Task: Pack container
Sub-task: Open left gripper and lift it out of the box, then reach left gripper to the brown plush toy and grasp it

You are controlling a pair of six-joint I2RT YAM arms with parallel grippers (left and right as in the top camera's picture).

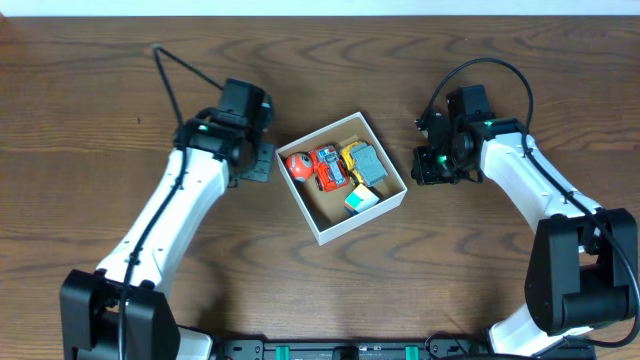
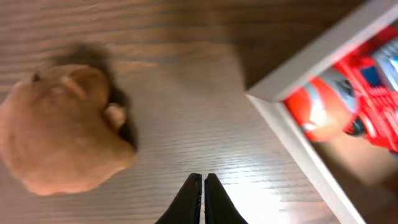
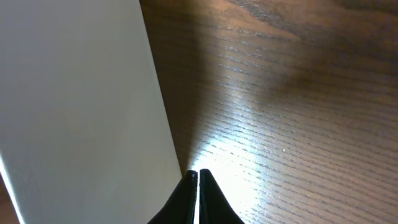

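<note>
The container [image 1: 363, 221] sits mid-table, white-walled and brown inside. It holds a round red-orange toy [image 1: 297, 165], a red car [image 1: 327, 167], a yellow-and-grey toy [image 1: 362, 160] and a small pale block [image 1: 361, 199]. My left gripper [image 1: 255, 163] hangs just left of the box, shut on nothing [image 2: 203, 180]. A tan lumpy toy [image 2: 62, 127] lies on the wood to the left of its fingers; the overhead view does not show it. The box corner [image 2: 314, 53] is at that view's right. My right gripper [image 1: 432, 165] is shut and empty [image 3: 198, 175] beside the box's white outer wall [image 3: 81, 106].
Bare dark wooden table [image 1: 90, 110] surrounds the box. A black cable [image 1: 185, 65] trails from the left arm toward the back left. The right arm's cable [image 1: 490, 65] loops above its wrist.
</note>
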